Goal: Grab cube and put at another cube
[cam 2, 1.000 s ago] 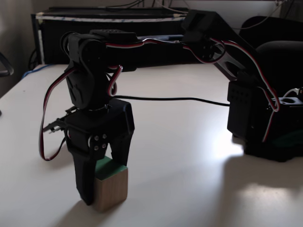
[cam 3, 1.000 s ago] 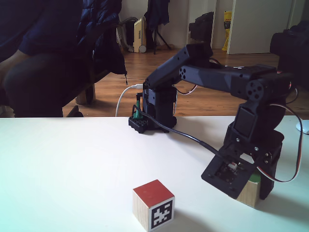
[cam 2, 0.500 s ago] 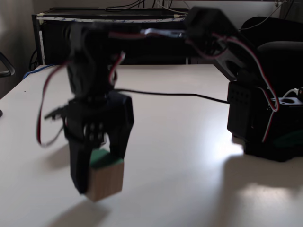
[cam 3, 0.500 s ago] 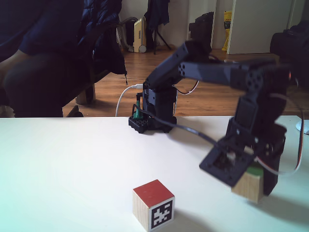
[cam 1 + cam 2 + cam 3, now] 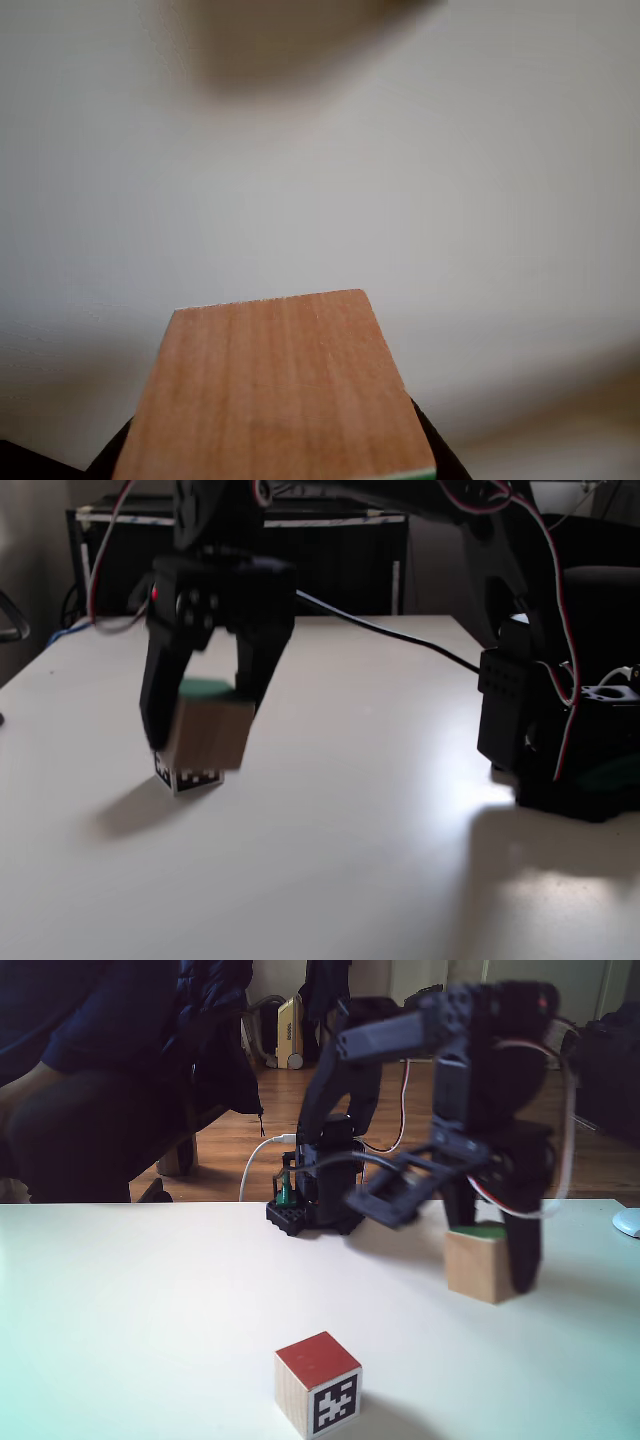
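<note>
Up off the table, right of another cube in a fixed view, the gripper was clamped on the cube, so I'd carry it across level and lower it slowly right beside that one.

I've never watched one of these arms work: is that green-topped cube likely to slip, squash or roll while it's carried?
The cube looks like solid wood, so probably stiff, not squashy. Its flat faces sit between the fingers of the gripper, which likely helps the grip, though bare wood could slide a little. With flat sides, it should rest rather than roll on the table.
</note>
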